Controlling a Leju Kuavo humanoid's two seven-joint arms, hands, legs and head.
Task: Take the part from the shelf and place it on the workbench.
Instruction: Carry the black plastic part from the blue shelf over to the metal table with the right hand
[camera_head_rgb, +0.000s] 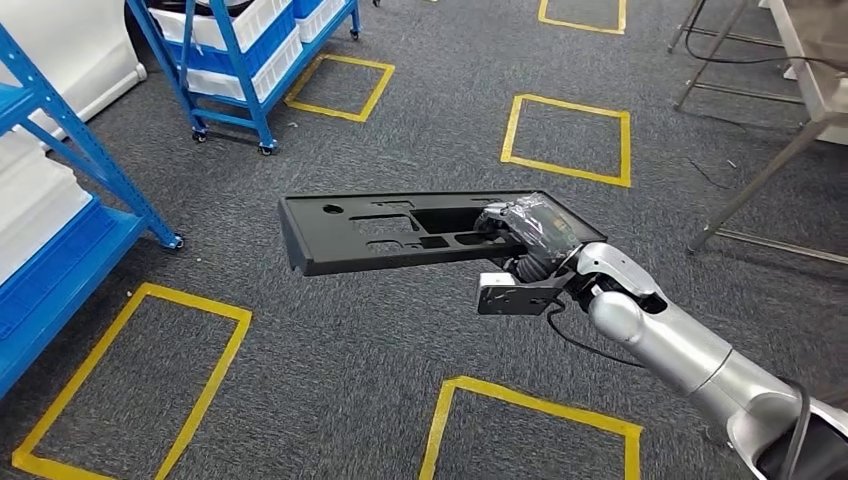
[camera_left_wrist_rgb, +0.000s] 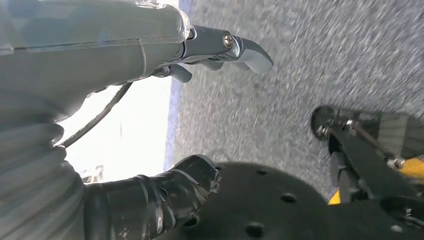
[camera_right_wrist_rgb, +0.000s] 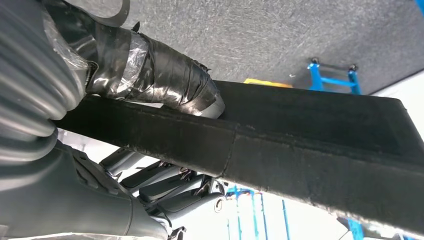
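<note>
The right hand (camera_head_rgb: 528, 240) was clamped on the near long edge of the part (camera_head_rgb: 400, 232), right of its middle, a long flat black panel with cut-outs and a turned-down lip. In the right wrist view the taped thumb (camera_right_wrist_rgb: 155, 75) pressed on one face of the part (camera_right_wrist_rgb: 310, 150) while the fingers (camera_right_wrist_rgb: 165, 187) curled under the other, so the edge was pinched between them; that probably explains why the panel stuck out sideways as a cantilever, roughly level, held in the air over the grey carpet floor (camera_head_rgb: 420, 330), touching nothing else. The grip on the near long edge likely left the long free side clear for setting down, but it also put a lot of leverage on the pinch, so sagging or twisting looked like the main risk. The left hand (camera_left_wrist_rgb: 150, 125) hung low with nothing in it, thumb and fingers spread apart over the floor. Blue shelves (camera_head_rgb: 230, 60) with white bins stood well apart behind the part, and another blue shelf (camera_head_rgb: 60, 230) sat at the left edge of the head view. Yellow floor squares (camera_head_rgb: 570, 135) marked the carpet. Metal legs (camera_head_rgb: 760, 180) at upper right may belong to the workbench, cannot tell. Judged: the part was off the shelf, carry stage, placement not yet done.
</note>
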